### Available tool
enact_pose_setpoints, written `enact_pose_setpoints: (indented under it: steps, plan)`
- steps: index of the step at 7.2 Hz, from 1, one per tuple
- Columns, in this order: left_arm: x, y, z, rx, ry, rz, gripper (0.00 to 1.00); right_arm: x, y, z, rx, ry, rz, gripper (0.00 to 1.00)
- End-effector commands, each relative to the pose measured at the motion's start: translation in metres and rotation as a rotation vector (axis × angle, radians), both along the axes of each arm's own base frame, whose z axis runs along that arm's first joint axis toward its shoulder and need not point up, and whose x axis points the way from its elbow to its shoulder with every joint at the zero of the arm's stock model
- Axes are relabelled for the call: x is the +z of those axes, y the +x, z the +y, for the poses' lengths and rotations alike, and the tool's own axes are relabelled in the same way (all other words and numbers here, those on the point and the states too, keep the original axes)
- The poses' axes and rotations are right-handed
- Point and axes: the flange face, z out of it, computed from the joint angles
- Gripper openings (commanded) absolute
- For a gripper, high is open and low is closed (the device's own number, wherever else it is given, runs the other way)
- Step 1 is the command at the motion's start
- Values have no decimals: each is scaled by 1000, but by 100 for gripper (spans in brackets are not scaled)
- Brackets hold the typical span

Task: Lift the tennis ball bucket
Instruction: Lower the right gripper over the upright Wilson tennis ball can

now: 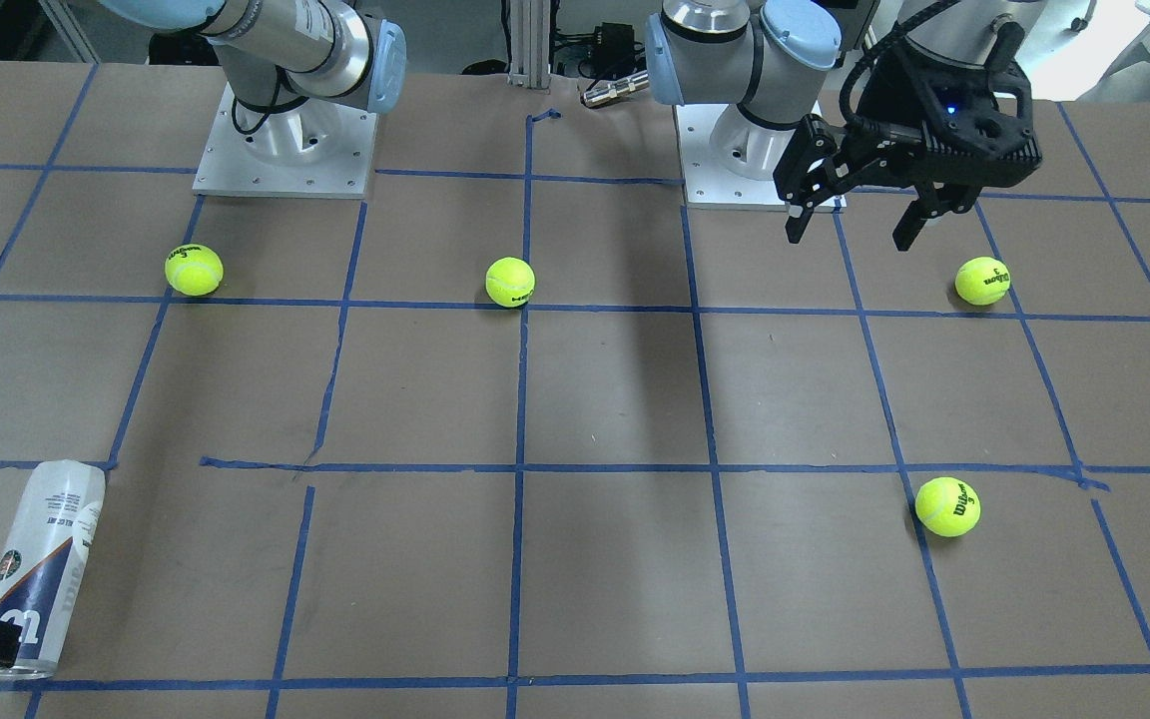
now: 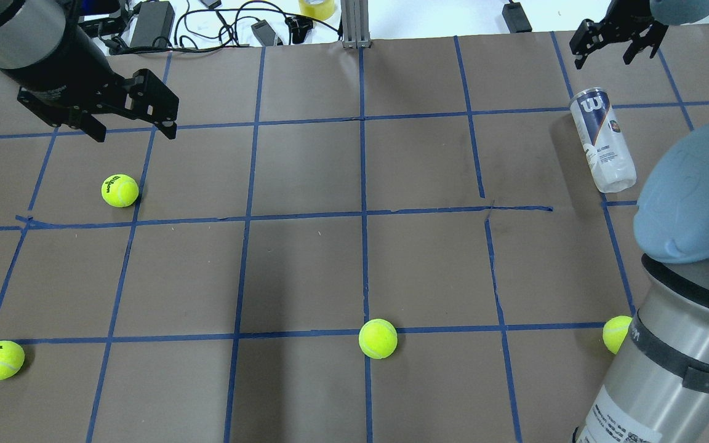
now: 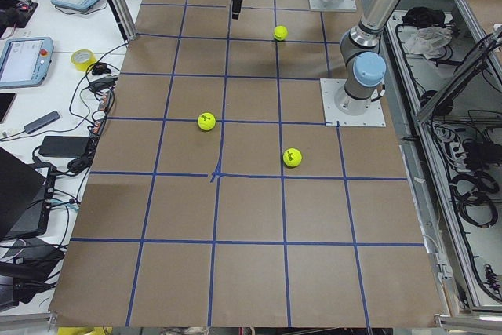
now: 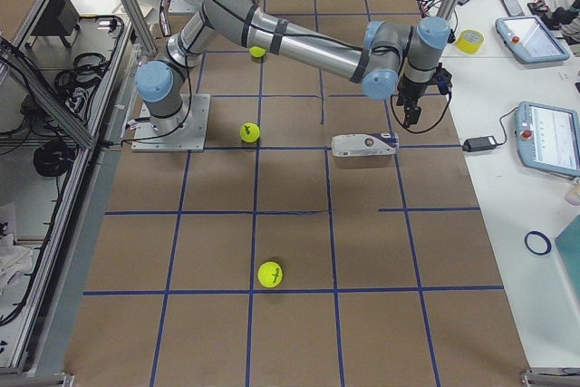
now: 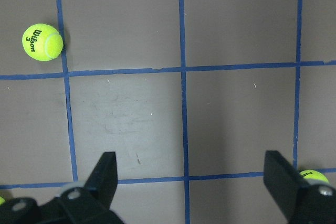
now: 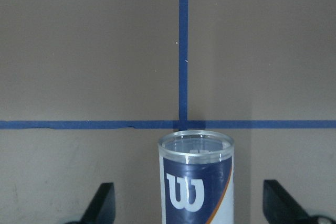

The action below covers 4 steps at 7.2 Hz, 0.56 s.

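Fingers of the right gripper (image 2: 602,56) are spread wide and hold nothing. It hangs just beyond the rimmed end of the tennis ball bucket (image 2: 602,140), apart from it. The bucket lies on its side on the brown table (image 2: 305,271), its "W" logo facing up. In the right wrist view that rimmed end (image 6: 197,182) shows between the two dark fingers, with bare table on either side of it. The left gripper (image 2: 135,132) is well apart from the bucket, toward the opposite end of the table, its fingers likewise released and empty. One tennis ball (image 2: 120,191) rests near it, and a half-hidden ball (image 2: 614,332) lies on the robot's side of the bucket, behind the right arm
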Motion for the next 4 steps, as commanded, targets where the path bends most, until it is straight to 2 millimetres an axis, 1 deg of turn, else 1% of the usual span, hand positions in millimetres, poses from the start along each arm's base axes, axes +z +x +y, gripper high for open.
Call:
enact_pose_setpoints:
  steps: [1, 2, 3, 4]
  plan:
    - [0, 0, 0, 0, -1, -3, 100, -64, -17, -7, -15, 70, -44, 98]
    - [0, 0, 0, 0, -1, -3, 100, -67, -22, -5, -11, 74, -41, 98]
    - [0, 0, 0, 0, -1, -3, 100, -77, -24, -3, -14, 89, -49, 98]
    - [0, 0, 0, 0, -1, -3, 100, -82, -25, -4, -12, 83, -42, 95]
